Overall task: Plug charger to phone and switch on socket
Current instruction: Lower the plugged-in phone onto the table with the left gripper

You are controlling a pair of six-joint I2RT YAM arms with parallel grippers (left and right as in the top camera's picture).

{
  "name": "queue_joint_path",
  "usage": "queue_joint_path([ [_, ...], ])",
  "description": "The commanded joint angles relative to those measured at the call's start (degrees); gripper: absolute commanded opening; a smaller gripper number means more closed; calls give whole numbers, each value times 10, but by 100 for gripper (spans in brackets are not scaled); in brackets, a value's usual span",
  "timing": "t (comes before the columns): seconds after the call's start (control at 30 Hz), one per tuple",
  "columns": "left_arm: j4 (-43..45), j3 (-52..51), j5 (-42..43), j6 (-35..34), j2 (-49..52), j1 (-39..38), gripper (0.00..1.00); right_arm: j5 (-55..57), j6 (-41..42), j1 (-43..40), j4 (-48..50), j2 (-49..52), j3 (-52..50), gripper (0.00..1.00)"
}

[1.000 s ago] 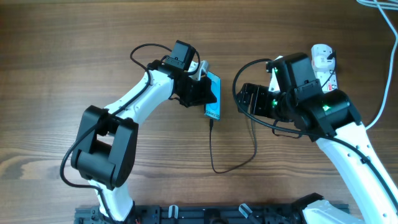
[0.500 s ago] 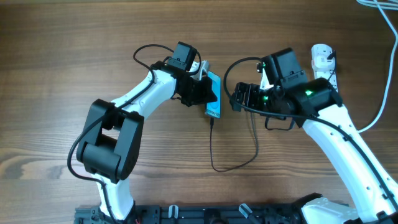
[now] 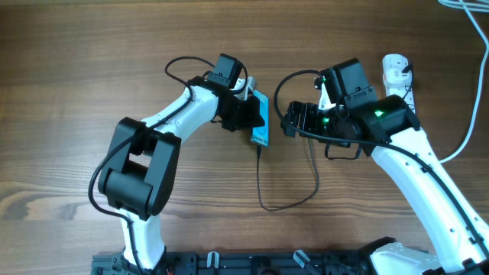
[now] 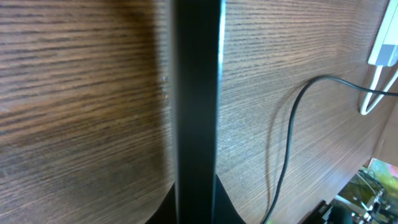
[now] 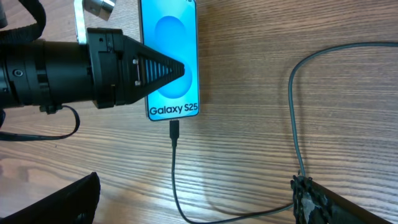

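The phone has a cyan screen and is held just above the table's middle. My left gripper is shut on it across its thickness. In the left wrist view the phone shows edge-on as a dark strip between the fingers. The charger is a thin black cable that curls in a loop below the phone. Its connector tip sits at the phone's bottom edge, touching the port. My right gripper is open and empty just right of the phone, with its fingers well above the cable. The socket lies at the back right.
The socket's white cord runs along the right edge of the table. The left gripper's black finger lies across the phone's screen. White parts show at the top right of the left wrist view.
My right arm has swung left, bringing its open gripper close beside the phone. The left arm's elbow has shifted slightly right. The phone has been lowered a little.
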Motion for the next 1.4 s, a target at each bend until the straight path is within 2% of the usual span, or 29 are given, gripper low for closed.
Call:
queue_joint_path([
  [0.0,7,2,-13,-1,3,0,6,-13,4,-2,1,5,7,100],
  [0.37,14,2,-14,-1,37,1,8,-12,4,-2,2,5,7,100],
  [0.5,14,2,-14,-1,37,1,17,-12,4,-2,2,5,7,100],
  [0.8,14,2,-17,-1,37,1,22,-12,0,-2,1,5,7,100],
  [1.07,-7,2,-73,0,37,1,30,-12,0,-2,1,5,7,100],
  [1.17,-23,2,-109,0,37,1,39,-12,0,-2,1,5,7,99],
  [1.27,-36,2,-134,0,37,1,41,-12,0,-2,0,5,7,100],
  [1.33,-42,2,-143,0,37,1,50,-12,0,-2,0,5,7,100],
  [1.37,-45,2,-148,0,37,1,60,-12,0,-2,-1,5,7,100],
])
